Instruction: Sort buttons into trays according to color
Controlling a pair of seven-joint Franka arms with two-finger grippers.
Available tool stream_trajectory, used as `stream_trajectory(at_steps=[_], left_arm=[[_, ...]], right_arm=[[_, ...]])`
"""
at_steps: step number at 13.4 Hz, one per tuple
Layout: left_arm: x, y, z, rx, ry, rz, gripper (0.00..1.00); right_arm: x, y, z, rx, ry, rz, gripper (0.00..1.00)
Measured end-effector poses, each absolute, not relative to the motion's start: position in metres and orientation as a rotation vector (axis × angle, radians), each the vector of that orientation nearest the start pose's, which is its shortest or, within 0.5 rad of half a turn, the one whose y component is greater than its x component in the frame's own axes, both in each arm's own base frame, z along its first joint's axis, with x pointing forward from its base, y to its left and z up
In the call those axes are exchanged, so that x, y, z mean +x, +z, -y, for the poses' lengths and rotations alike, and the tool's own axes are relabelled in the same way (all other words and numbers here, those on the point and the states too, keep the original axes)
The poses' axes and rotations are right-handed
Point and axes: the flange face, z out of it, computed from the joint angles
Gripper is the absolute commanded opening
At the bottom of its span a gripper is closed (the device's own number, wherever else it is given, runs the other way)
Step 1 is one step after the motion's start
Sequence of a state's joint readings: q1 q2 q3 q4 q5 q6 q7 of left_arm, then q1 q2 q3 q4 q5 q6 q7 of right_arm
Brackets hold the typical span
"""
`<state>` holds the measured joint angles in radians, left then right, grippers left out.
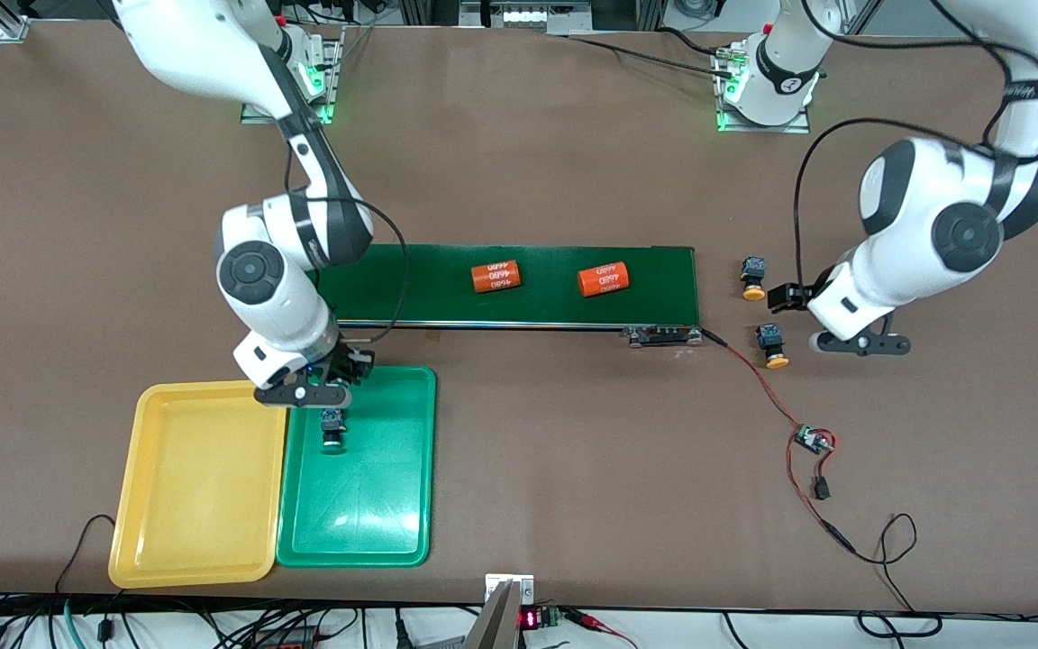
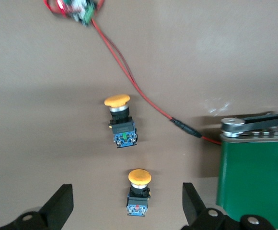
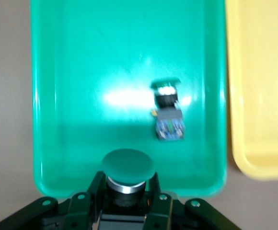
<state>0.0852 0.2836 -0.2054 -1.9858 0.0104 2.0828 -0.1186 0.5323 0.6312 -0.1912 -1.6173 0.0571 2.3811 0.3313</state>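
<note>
Gripping a green-capped button (image 3: 128, 173), the right gripper (image 1: 314, 394) hangs over the green tray (image 1: 397, 505), where another green button (image 1: 332, 428) lies near its conveyor-side edge. The left gripper (image 1: 843, 335), fingers spread, moves beside two yellow-orange buttons (image 1: 753, 277) near the conveyor belt's (image 1: 411, 284) end.

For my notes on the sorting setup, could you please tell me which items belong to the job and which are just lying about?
Job: green tray; yellow tray; green button in green tray; green button held by right gripper; two yellow buttons beside left gripper.

Lying about: conveyor belt; orange cylinders; wired board.
</note>
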Motion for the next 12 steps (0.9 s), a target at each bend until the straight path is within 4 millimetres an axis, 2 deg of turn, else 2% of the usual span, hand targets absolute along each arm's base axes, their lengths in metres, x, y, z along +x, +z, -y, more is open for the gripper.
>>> stream_trajectory(at_steps=[2, 5, 6, 7, 8, 9, 10, 12], left_arm=[[0.583, 0.271, 0.055, -3.16, 0.323, 0.028, 1.0], [0.588, 0.227, 0.046, -3.172, 0.309, 0.063, 1.0], [0.589, 0.216, 0.045, -3.175, 0.306, 0.068, 0.98], [0.588, 0.207, 0.045, -3.177, 0.309, 0.07, 0.94], [0.587, 0.2, 0.045, -3.178, 0.318, 0.071, 0.93], [0.586, 0.195, 0.045, -3.178, 0.325, 0.072, 0.88], [0.585, 0.19, 0.045, -3.18, 0.32, 0.073, 0.75], [0.581, 0.179, 0.046, -3.186, 0.29, 0.077, 0.54]], right_arm=[[0.673, 0.255, -0.264, -3.153, -0.273, 0.053, 0.1], [0.686, 0.226, -0.269, -3.166, -0.286, 0.074, 0.11], [0.689, 0.218, -0.269, -3.165, -0.311, 0.079, 0.29], [0.692, 0.211, -0.268, -3.162, -0.333, 0.082, 0.57], [0.693, 0.205, -0.267, -3.162, -0.34, 0.082, 0.78], [0.693, 0.201, -0.266, -3.164, -0.339, 0.08, 0.94], [0.694, 0.2, -0.264, -3.166, -0.34, 0.077, 1.0], [0.697, 0.203, -0.262, -3.165, -0.351, 0.072, 1.0]])
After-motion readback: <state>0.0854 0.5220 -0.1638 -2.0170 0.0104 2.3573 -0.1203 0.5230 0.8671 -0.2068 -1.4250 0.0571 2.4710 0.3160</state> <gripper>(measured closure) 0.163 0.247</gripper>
